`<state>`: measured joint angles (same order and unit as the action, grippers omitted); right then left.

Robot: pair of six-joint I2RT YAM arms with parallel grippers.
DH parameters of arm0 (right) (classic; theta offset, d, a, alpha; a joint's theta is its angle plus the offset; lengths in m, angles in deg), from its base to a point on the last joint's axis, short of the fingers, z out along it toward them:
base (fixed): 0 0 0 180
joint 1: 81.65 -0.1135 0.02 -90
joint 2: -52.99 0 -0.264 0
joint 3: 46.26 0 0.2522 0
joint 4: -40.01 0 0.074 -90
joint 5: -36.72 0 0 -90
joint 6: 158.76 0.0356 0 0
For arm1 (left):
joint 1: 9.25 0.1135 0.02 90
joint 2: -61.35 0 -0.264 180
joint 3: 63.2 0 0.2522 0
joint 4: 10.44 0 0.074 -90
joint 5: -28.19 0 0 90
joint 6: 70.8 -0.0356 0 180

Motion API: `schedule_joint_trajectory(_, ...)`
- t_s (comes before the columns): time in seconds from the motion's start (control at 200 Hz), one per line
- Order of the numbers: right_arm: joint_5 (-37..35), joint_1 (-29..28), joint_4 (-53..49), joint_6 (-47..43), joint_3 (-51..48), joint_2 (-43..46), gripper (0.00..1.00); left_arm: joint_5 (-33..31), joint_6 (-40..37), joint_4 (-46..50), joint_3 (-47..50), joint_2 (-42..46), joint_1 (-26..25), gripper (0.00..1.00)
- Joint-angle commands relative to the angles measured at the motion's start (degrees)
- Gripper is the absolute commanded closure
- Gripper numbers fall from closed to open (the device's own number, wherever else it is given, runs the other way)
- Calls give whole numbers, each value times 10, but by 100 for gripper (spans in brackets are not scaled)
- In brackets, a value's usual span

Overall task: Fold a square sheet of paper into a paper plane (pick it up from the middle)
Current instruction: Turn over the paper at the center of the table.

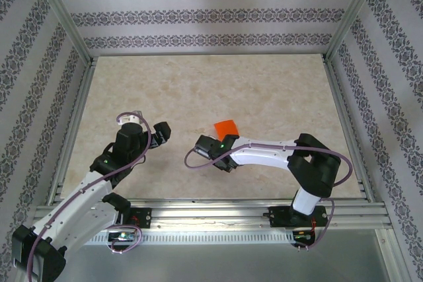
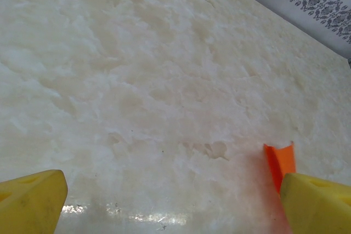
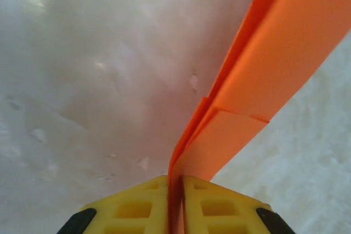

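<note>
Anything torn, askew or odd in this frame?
Nothing stands out. The folded bright orange paper sheet sits pinched between the right gripper's yellow fingers, its creases sharp, no tears visible.

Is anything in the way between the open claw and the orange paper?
No, nothing I can see. Just bare table lies between the open left claw and the folded orange paper. The right claw is pinching that paper by its folded edge and holding it up on edge.

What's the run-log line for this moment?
left gripper: open, holding nothing | right gripper: shut on folded orange paper | paper: layered folds, sticking out beyond the jaws
</note>
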<state>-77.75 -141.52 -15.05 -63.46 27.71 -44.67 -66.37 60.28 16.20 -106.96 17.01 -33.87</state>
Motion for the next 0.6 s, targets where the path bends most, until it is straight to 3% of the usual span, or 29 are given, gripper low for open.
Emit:
schedule_joint_trajectory(0.0, 65, 0, 6, 22, 20, -2, 84, 9, 14, -5, -9, -8, 8, 0)
schedule_joint_trajectory(0.115, 136, 14, 12, 38, 23, 17, 71, 27, 8, -22, -16, -32, 8, 0)
schedule_joint_trajectory(0.225, 184, 39, 75, 68, -15, 103, 63, 71, -2, -37, -32, -70, 7, 0)
schedule_joint_trajectory(0.355, 214, 100, 219, 130, -128, 237, 37, 156, 8, -86, -47, -136, 7, 9)
schedule_joint_trajectory(0.44, 271, 170, 328, 226, -221, 318, 6, 207, 22, -123, -56, -182, 6, 19)
schedule_joint_trajectory(0.535, 391, 259, 462, 304, -318, 357, 15, 256, 44, -157, -66, -235, 2, 27)
schedule_joint_trajectory(0.595, 445, 306, 501, 345, -345, 355, 35, 276, 54, -172, -72, -263, -4, 31)
